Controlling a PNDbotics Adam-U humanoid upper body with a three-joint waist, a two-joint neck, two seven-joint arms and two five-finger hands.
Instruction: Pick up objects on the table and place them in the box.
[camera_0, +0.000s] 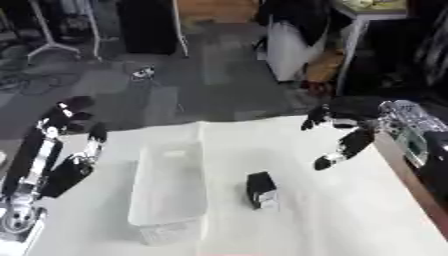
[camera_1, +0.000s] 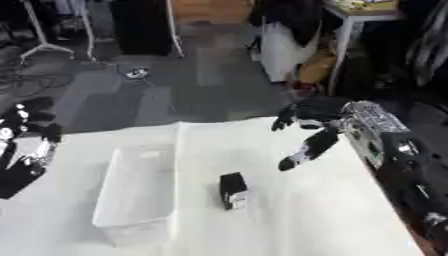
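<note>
White cloth covers the surface (camera_0: 350, 220), where a clear box (camera_0: 168, 192) stands left of centre. Just right of it sits a small black object (camera_0: 261, 190), upright. Right hand (camera_0: 347, 134) hovers beyond it, fingers relaxed, grasping nothing. Left hand (camera_0: 66, 145) rests released at the left edge

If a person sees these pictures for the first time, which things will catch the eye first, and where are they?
The small black object stands alone near the middle of the white table, just right of the clear box. The right hand hangs open above the table's far right part, fingers pointing inward and apart from the object. The left hand shows at the left edge, open with fingers up, beside the box.
</note>
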